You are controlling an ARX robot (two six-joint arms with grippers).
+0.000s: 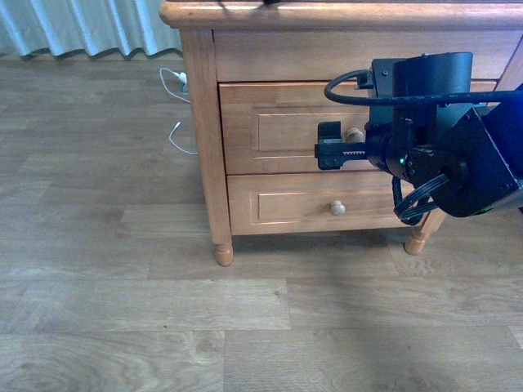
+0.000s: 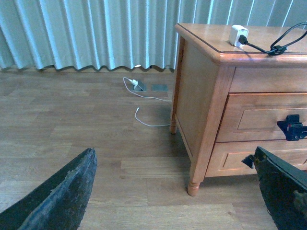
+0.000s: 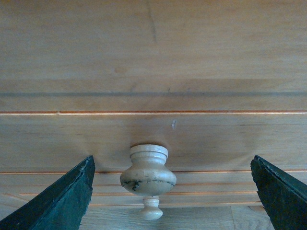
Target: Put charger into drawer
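Your right gripper (image 1: 329, 147) is sitting level with the taller drawer (image 1: 278, 135) of the nightstand (image 2: 204, 100), right at that drawer's round pale knob (image 3: 147, 176). In the right wrist view its fingers (image 3: 60, 203) are standing wide apart on either side of the knob, not touching it and gripping nothing. The drawer is lying shut, flush with the frame, so its inside is not showing and you cannot tell what it is holding. The shorter drawer (image 1: 278, 208) below it is also sitting closed, its own knob (image 1: 337, 207) untouched. The charger (image 2: 238, 35) is resting on the nightstand's top, above both drawers and outside them, with its black cable (image 2: 261, 48) lying looped over the wood beside it and bound by a black tie (image 2: 277, 48). Your left gripper (image 2: 172, 153) is hanging well to the left of the nightstand, over the wooden floor (image 2: 72, 129), its jaws spread wide and carrying nothing. A thin white cord (image 2: 144, 103) is trailing on the floor to the left of the nightstand, near the pale curtain (image 2: 96, 33) on the far side
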